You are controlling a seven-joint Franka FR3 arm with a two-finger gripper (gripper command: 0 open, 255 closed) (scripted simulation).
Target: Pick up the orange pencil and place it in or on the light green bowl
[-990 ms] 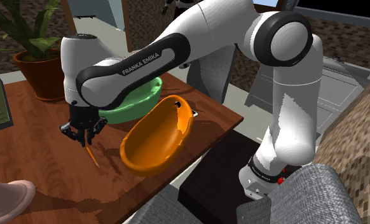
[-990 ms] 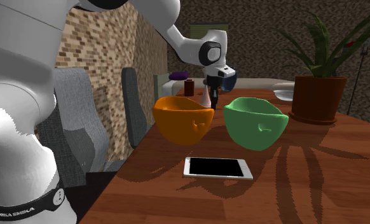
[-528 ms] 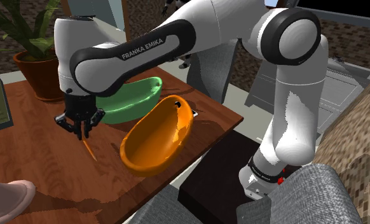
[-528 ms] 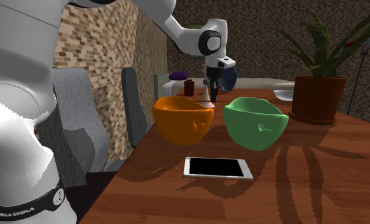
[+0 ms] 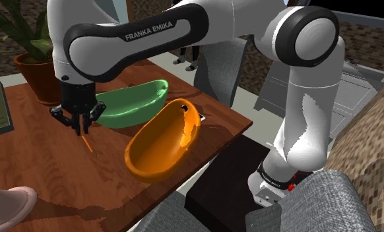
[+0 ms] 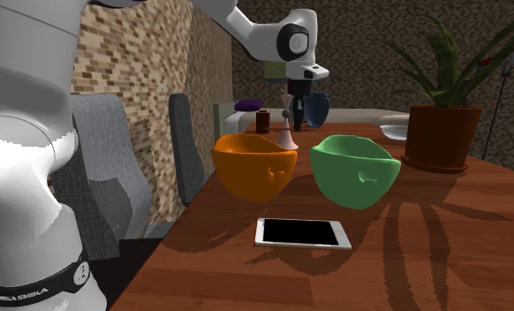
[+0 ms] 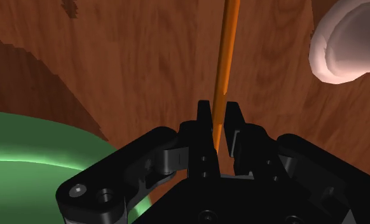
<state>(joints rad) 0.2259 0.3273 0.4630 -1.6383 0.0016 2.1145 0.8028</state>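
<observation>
A: Pencil (image 7: 224, 57) clamped in gripper (image 7: 220, 121), hanging just beside bowl (image 5: 134, 105).
B: Higher than a second ago?
A: Yes, lifted off table (image 5: 39, 158). Grasp done; next, over the bowl.

White arm (image 5: 296, 99) arched high toward the shoulder view's left, wrist vertical, black gripper (image 5: 79, 126) pointing down, fingers pinching the orange pencil (image 7: 227, 51)

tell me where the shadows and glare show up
Shoulder view: a sheen on the orange bowl; second exterior view: the plant's leaf shadows streak the table; wrist view: a bright band on the green bowl.
</observation>
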